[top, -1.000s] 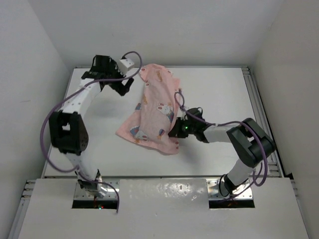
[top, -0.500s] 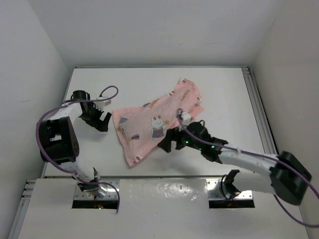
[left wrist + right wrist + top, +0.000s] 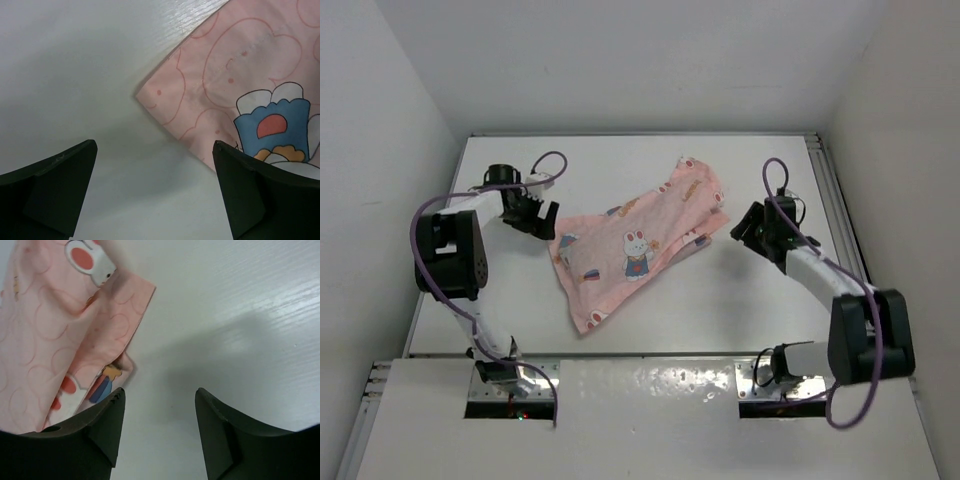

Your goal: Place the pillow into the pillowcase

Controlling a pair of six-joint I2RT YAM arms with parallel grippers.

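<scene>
Left tool [image 3: 533,217] and right tool [image 3: 744,228] spread and empty at nine and three o'clock of the pillowcase [image 3: 635,245], right just withdrawn; cloth flat on tabletop [image 3: 620,160], pillow unseen, not inside, task not finished.

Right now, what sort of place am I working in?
Probably a lab robot test cell: plain white walls box in a white table, the left arm and right arm are mounted at its near edge, and a pink pillowcase is laid out.

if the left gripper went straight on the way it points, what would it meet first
Most likely the pillowcase, whose corner lies on the table just ahead of the open left gripper; depth is unclear.
</scene>
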